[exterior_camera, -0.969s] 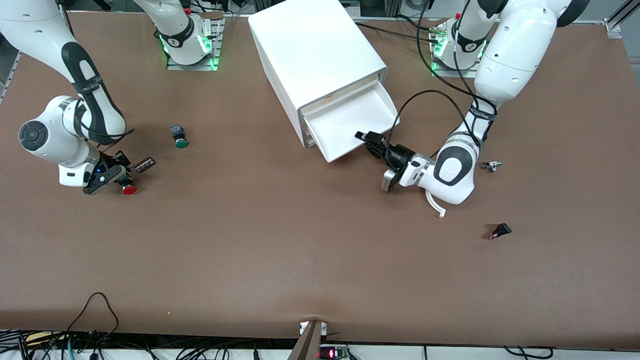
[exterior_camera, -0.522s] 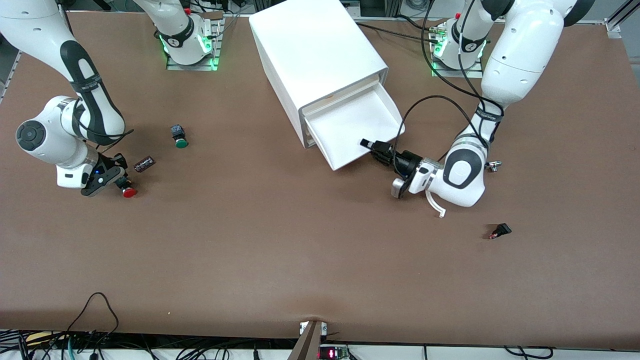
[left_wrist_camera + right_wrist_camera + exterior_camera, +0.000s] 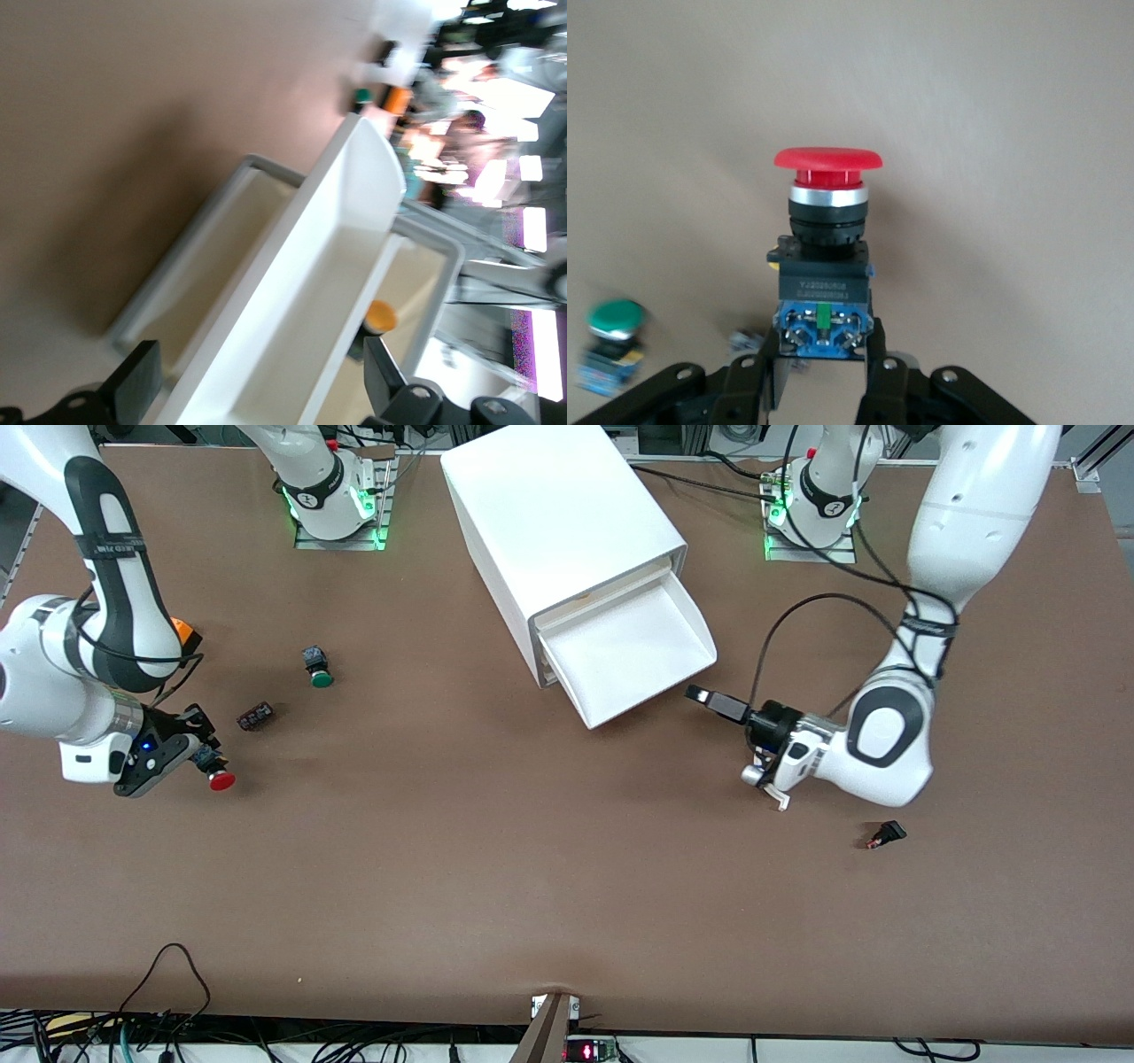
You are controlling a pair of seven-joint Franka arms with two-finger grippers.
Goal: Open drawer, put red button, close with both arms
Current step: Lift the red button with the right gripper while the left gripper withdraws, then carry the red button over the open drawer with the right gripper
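Around your work area: a green button (image 3: 318, 668) sits on the table (image 3: 496, 868) toward the right arm's end, a small dark part (image 3: 255, 716) lies nearer the camera than it, and an orange cube (image 3: 182, 630) peeks out past the right arm's forearm. At the left arm's end a small black part (image 3: 886, 834) lies on the table, nearer the camera than the left arm's wrist.

The cabinet (image 3: 558, 522) stands mid-table with the drawer (image 3: 633, 654) pulled out, its tray showing nothing inside in either view. The green button and the small dark part lie on the table between the right arm's end and the drawer.

Your right gripper (image 3: 197, 749) is over the table at the right arm's end. Its fingers (image 3: 879, 367) are closed tight on the red button (image 3: 826, 257), pinching the dark square body; the red cap points away from the fingers.

Your left gripper (image 3: 709, 698) is just off the drawer's front corner, clear of it. Its fingers (image 3: 135, 382) are spread wide with nothing between them.
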